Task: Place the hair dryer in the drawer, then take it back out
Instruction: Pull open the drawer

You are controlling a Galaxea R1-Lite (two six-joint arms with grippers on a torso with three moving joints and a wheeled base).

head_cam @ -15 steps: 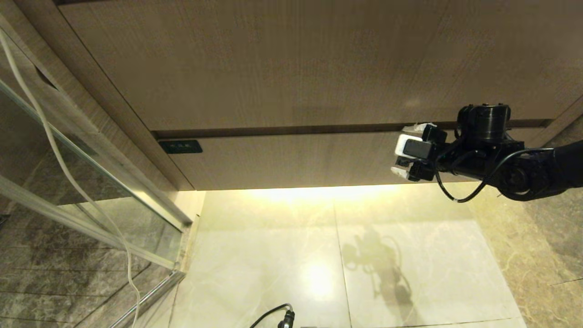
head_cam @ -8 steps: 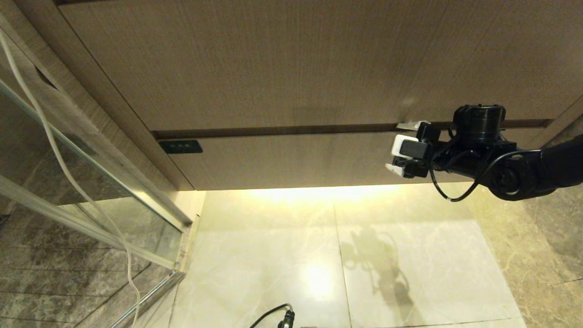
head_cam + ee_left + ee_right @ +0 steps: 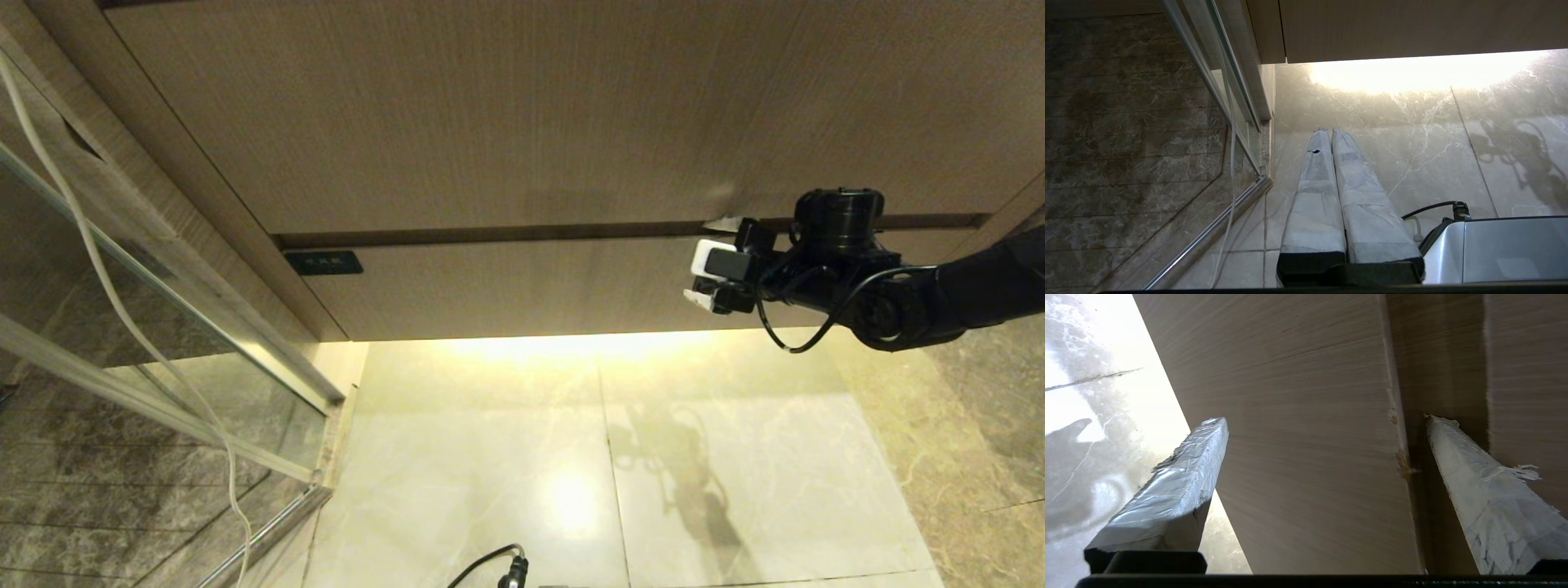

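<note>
Right hand [image 3: 709,265], spread wide and grasping nothing, straddles the closed drawer [image 3: 1306,457] front, one finger [image 3: 1457,465] in the gap above its top edge to pull it open; hair dryer not in view; left hand [image 3: 1329,134] clenched, parked over the floor [image 3: 1412,143]

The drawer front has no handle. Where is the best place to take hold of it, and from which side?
Probably by the top edge of the drawer, from the front. The flat front gives nothing else to grasp, but a dark gap runs above it. The open right hand is placed so: one finger at the gap, the other in front of the drawer's face.
</note>
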